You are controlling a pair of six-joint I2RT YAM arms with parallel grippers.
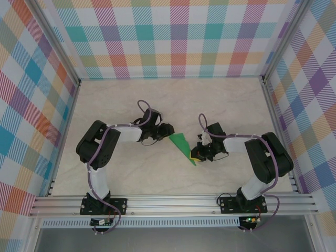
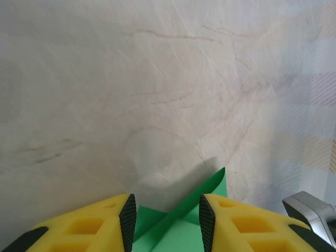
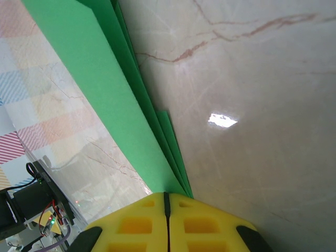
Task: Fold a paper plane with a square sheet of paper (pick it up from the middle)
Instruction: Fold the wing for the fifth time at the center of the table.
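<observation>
Robot lab cell: aluminium frame (image 1: 173,202), plaid walls (image 1: 173,37).

Marble-look table (image 1: 157,94) w/ plaid walls (image 1: 173,37) on 3 sides, alu rail (image 1: 173,202) at near edge.

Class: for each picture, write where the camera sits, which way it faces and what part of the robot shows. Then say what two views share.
Top external: above and behind the bases, looking down on the table; both arms, left end effector and right end effector show.
Left wrist: looks forward over the table past its own open yellow fingers.
Right wrist: looks along the table past its shut fingers.
Shared: the green paper, in all three.
</observation>
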